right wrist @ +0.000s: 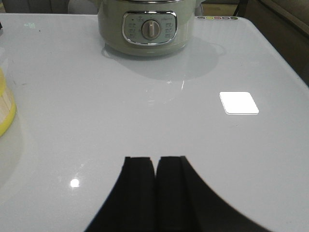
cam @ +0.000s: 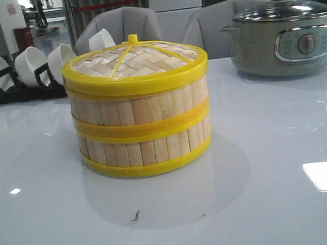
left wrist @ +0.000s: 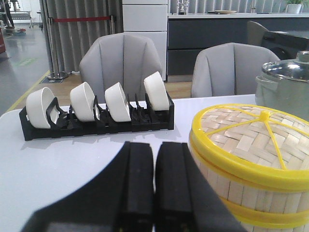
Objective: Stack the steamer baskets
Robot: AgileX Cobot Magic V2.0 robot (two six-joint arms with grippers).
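The two steamer baskets sit one on top of the other in the middle of the white table, with the woven lid on top. So the stacking looks done, and I think nothing is left to do. The stack stands straight up, not leaning. It is round, so it points no way sideways. The left gripper is pinched shut on nothing, just beside the stack. The right gripper is shut and empty too, off to the side, facing the grey-green pot. White bowls stand in a black rack behind

One steamer basket under another, lid on top, pot behind right.
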